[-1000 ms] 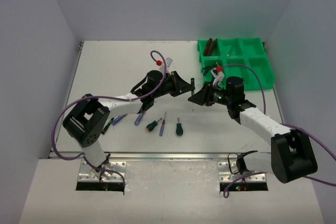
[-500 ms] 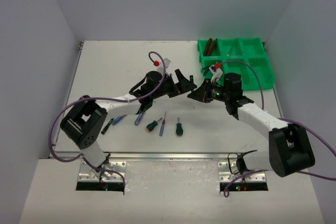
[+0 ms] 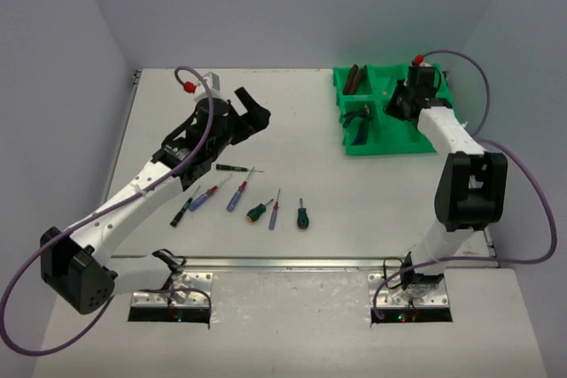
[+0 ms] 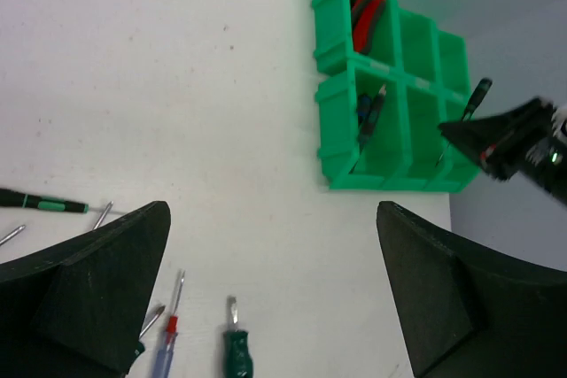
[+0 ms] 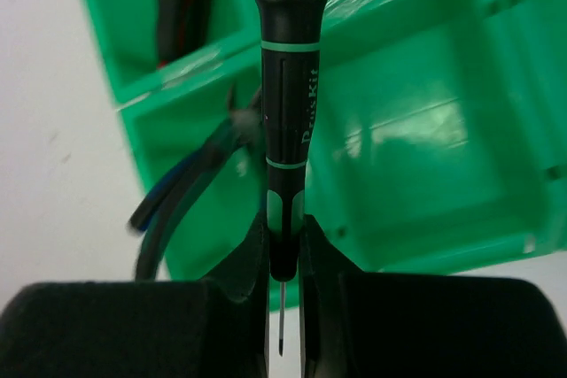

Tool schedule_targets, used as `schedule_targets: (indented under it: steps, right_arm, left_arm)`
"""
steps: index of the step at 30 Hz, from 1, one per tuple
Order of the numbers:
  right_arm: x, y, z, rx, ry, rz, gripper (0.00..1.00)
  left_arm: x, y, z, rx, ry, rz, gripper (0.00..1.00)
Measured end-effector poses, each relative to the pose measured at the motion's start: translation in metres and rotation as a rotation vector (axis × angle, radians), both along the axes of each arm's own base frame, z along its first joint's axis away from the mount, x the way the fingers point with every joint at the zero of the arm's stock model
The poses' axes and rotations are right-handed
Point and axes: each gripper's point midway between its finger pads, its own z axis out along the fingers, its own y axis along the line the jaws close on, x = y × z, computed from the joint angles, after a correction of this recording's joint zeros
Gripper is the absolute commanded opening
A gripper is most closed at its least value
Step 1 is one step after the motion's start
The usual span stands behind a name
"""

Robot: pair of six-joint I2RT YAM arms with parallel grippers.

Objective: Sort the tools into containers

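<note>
My right claw (image 5: 283, 250) grips a black screwdriver (image 5: 289, 121), tray (image 5: 443, 245) just beyond it; my left claw (image 4: 275, 272) hangs wide open

Bright green six-compartment plastic tray (image 3: 383, 147) at two o'clock, right gripper (image 3: 396, 105) over it. Small colour-handled screwdrivers (image 3: 235, 200) lie at eight o'clock. Left gripper (image 3: 254, 108), jaws apart, at eleven.

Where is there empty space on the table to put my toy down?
The bare table between the left gripper and the green tray, and the stretch from the tray's near wall to the table's front edge. It is crowded around the screwdrivers lying front left.
</note>
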Motion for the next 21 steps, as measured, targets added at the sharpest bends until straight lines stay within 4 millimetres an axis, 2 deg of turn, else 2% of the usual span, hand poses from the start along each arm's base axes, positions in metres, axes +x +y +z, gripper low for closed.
schedule_targets:
  steps: [2,5,8,10,13,16,21]
  right_arm:
    - [0.026,-0.032,0.000,-0.084,0.014,-0.081,0.00]
    - [0.067,-0.073,0.000,-0.193,0.027,-0.160,0.00]
    - [0.099,-0.105,0.001,-0.277,0.028,-0.202,0.00]
    - [0.116,-0.122,0.001,-0.322,0.030,-0.222,0.02]
    - [0.133,-0.144,-0.006,-0.355,0.038,-0.235,0.04]
    - [0.140,-0.159,-0.020,-0.369,0.060,-0.236,0.07]
    - [0.139,-0.175,-0.039,-0.386,0.096,-0.231,0.41]
  left_arm:
    - [-0.018,0.006,-0.013,0.030,0.027,-0.029,1.00]
    - [-0.052,0.011,-0.052,0.090,0.108,-0.120,1.00]
    - [-0.082,0.015,-0.083,0.135,0.181,-0.207,1.00]
    - [-0.097,0.018,-0.094,0.153,0.208,-0.251,1.00]
    - [-0.112,0.025,-0.097,0.176,0.209,-0.281,1.00]
    - [-0.118,0.031,-0.094,0.194,0.195,-0.288,1.00]
    - [-0.124,0.033,-0.090,0.198,0.180,-0.308,1.00]
